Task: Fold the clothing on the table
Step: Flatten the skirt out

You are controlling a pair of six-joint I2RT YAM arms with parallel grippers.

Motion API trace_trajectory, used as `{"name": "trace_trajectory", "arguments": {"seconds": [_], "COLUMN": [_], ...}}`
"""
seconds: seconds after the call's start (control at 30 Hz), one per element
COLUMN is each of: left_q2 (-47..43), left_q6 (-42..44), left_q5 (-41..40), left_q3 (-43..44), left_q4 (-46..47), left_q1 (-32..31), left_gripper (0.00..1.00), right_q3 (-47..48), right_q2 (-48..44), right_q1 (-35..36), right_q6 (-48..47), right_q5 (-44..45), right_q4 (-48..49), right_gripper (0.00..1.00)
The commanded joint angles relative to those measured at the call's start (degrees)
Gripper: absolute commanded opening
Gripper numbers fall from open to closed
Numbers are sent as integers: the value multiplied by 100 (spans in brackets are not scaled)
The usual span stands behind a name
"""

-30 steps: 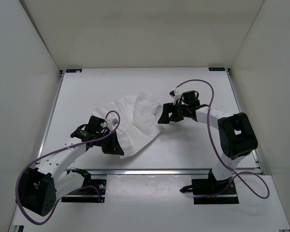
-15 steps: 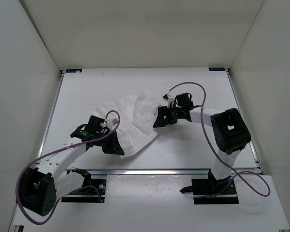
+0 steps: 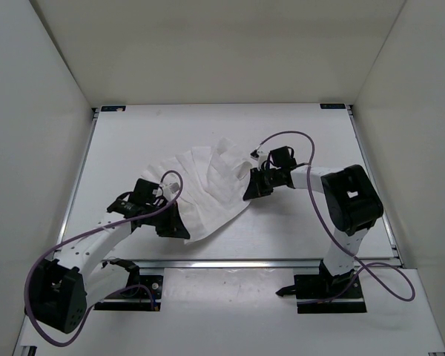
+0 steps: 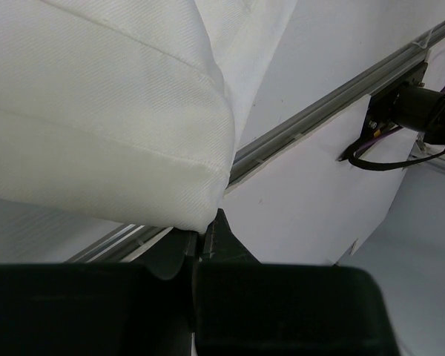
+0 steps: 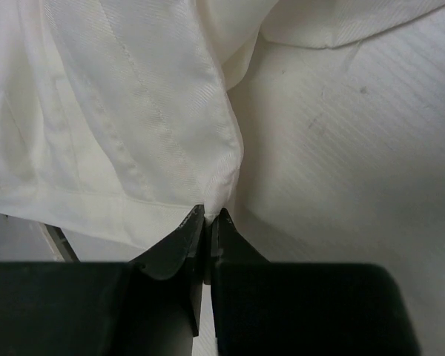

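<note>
Worktop [image 3: 133,141]: white, matte, shut in by white walls on three sides; aluminium rail [image 3: 267,261] along the near edge.
Clothing [image 3: 208,185]: white, thin, wrinkled; lies bunched in a fan of folds around the middle of the worktop, running from near-left to far-right between my two arms.
Left fingers [image 4: 211,239]: closed tight, tips pinching a thick folded hem corner at the near-left end of the clothing. From the wrist, the cloth fills the upper left and the rail runs slantwise behind it.
Right fingers [image 5: 198,230]: closed tight, tips nipping a stitched edge on the right side of the clothing; bare worktop just right of the tips.
Spacing: from above, my two grips sit well apart, with cloth spanning between them.
Cables [image 3: 297,137]: purple, one looping over each arm.
</note>
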Motion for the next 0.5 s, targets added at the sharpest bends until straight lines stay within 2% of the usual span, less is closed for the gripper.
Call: {"name": "trace_trajectory", "arguments": {"seconds": [0.0,0.1,0.27,0.3,0.4,0.47], "left_q2": [-200,-305,-674,-718,-438,376], "left_q6": [-1,-115,-589,-625,-661,-451], "left_q5": [18,-271,-1710,-1905,-2013,-1742], "left_q3": [-41,-32,327,389,617,1159], "left_q4": [106,124,501,833,1764,2171], "left_q1": [91,214,372,503,775,838], "left_gripper": [0,0,0,0,0,0], "right_q3": [-73,-55,488,594,1373,2487], "right_q2": [-51,-200,-807,-1016,-1194,-1018], "right_q1": [-65,-65,-214,-310,-608,-732], "right_q6": [53,133,186,186,72,-139], "right_q5": [-152,-127,391,453,778,1059], "right_q4": [-48,-48,-776,-986,-1487,-1927], "right_gripper": [0,0,1,0,0,0]}}
